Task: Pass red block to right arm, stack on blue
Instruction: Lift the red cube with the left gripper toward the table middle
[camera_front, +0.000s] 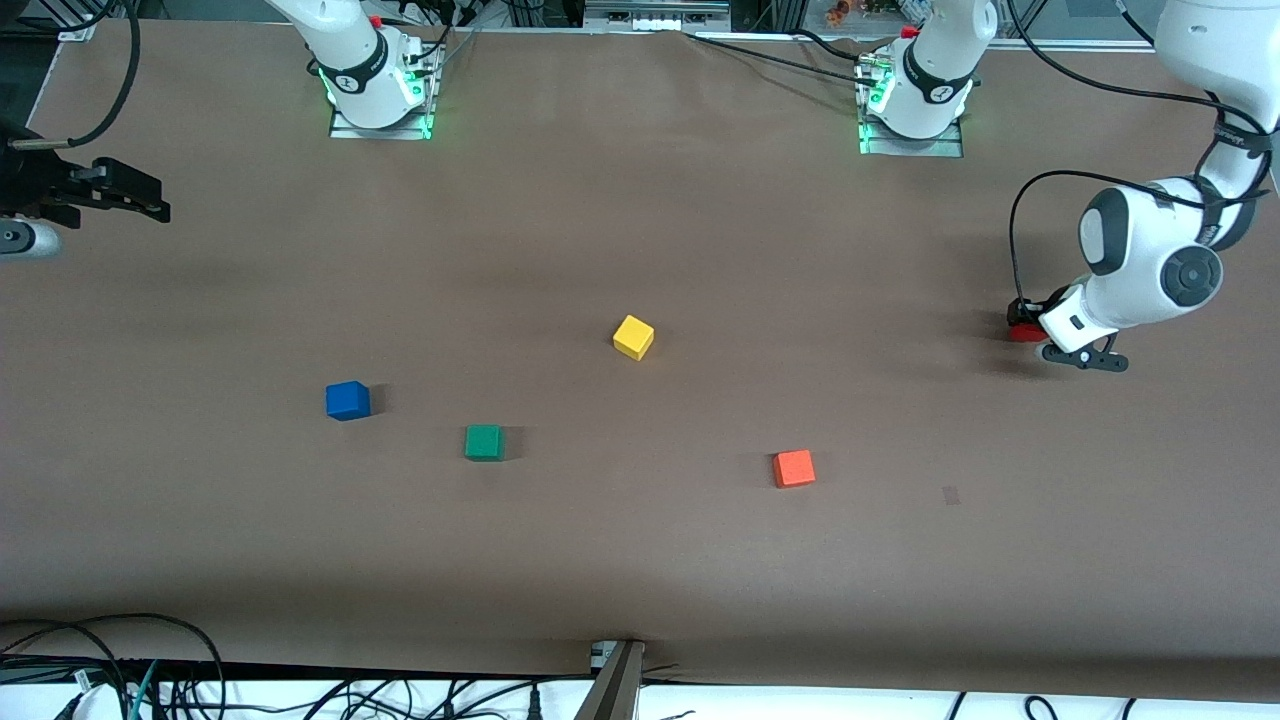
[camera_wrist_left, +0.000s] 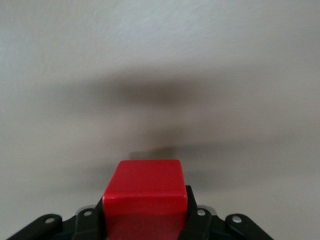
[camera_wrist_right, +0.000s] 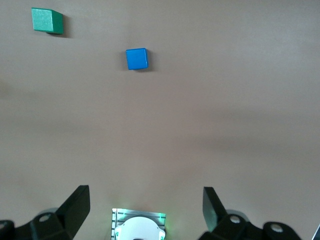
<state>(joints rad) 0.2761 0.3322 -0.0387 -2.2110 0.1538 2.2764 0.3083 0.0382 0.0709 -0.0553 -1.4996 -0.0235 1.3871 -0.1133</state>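
Observation:
My left gripper (camera_front: 1024, 322) is shut on the red block (camera_front: 1022, 333), low over the table at the left arm's end. In the left wrist view the red block (camera_wrist_left: 145, 187) fills the space between the black fingers (camera_wrist_left: 194, 212). The blue cube (camera_front: 347, 400) sits on the table toward the right arm's end and also shows in the right wrist view (camera_wrist_right: 136, 59). My right gripper (camera_front: 150, 200) hangs open and empty in the air at the right arm's end of the table, its fingertips (camera_wrist_right: 80, 197) spread wide.
A green cube (camera_front: 484, 442) lies beside the blue one, also in the right wrist view (camera_wrist_right: 47, 21). A yellow cube (camera_front: 633, 337) sits mid-table. An orange-red cube (camera_front: 793, 468) lies nearer the front camera. The arm bases (camera_front: 380, 100) (camera_front: 910, 110) stand along the table's top edge.

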